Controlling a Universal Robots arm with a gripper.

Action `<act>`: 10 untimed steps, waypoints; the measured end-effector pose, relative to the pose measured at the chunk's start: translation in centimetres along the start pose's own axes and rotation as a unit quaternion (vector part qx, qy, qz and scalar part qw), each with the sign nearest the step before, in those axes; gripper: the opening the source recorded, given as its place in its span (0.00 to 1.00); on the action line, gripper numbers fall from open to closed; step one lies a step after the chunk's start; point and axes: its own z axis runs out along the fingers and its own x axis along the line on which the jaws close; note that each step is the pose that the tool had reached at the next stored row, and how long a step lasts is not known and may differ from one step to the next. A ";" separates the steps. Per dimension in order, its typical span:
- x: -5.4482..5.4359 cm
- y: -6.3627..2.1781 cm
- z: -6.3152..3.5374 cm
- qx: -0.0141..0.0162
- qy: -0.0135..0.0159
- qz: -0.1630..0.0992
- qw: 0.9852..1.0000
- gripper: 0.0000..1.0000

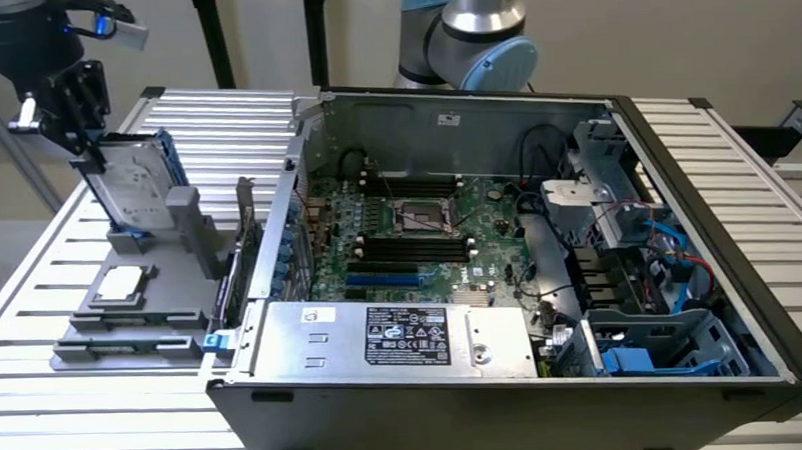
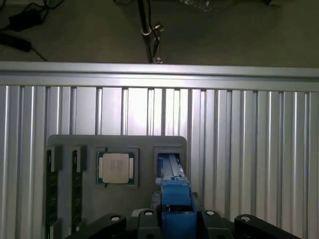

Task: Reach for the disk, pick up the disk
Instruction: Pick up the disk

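ribbed metal surface (image 1: 224,121) carries a grey holder (image 1: 188,227); the pincer (image 1: 89,156) pinches the upright disk (image 1: 136,189) at its top, so a straight, untilted lift seems best.

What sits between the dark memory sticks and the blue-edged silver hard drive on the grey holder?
A small square silver processor chip, in its own pocket; the wrist view shows it.

Disk (image 1: 131,189) lower end hidden behind holder (image 1: 188,220) (its print unreadable).

Disk (image 1: 133,192) upright at holder slot (image 1: 192,224); chip (image 1: 120,284) adj.
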 end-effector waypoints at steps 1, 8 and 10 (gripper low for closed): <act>0.0 -0.01 -0.45 0.000 0.000 0.000 1.000 0.33; 0.0 -0.18 -3.64 0.000 0.000 0.000 1.000 0.33; 0.0 -0.21 -4.54 0.000 0.000 0.000 1.000 0.33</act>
